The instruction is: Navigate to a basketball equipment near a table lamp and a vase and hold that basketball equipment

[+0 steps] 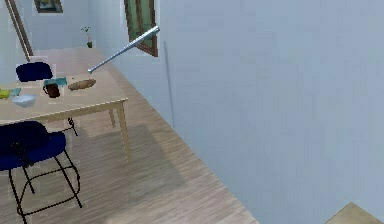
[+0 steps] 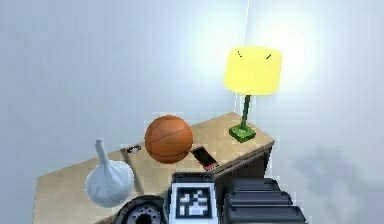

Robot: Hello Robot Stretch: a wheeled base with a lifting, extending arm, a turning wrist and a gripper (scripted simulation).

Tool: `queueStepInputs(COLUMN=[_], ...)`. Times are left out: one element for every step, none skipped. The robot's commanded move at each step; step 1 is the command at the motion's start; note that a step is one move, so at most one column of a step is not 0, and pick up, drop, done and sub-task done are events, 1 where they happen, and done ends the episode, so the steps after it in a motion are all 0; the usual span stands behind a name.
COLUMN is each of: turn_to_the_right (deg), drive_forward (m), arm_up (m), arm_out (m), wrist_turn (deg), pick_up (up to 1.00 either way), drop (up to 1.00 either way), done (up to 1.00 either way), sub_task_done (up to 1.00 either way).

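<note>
An orange basketball (image 2: 168,137) rests on a light wooden tabletop (image 2: 70,185) against the pale wall. A white long-necked vase (image 2: 108,178) stands to its left. To its right is a table lamp (image 2: 250,85) with a glowing yellow shade and a green base. At the arm side view's bottom edge I see the arm's dark end (image 2: 250,200) with a white marked square (image 2: 197,201). Left of that is the gripper's dark body (image 2: 146,212), just below the ball and the vase. Its far end is cut off, so I cannot tell whether it holds anything.
A red and black phone (image 2: 205,157) lies beside the ball. In the forward view a wooden dining table (image 1: 100,104) carries bowls and a mug, with blue chairs (image 1: 30,150) around it. A grey rod (image 1: 125,49) slants up above the table toward the window. Wooden floor (image 1: 170,180) runs along the wall.
</note>
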Motion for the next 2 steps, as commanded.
queueStepInputs(turn_to_the_right=[0.0, 0.0], drive_forward=[0.00, 0.00], arm_up=[0.00, 0.00], arm_out=[0.38, 0.00], wrist_turn=[0.0, 45.0], pick_up=[0.00, 0.00], drop=[0.00, 0.00], done=[0.00, 0.00], sub_task_done=[0.00, 0.00])
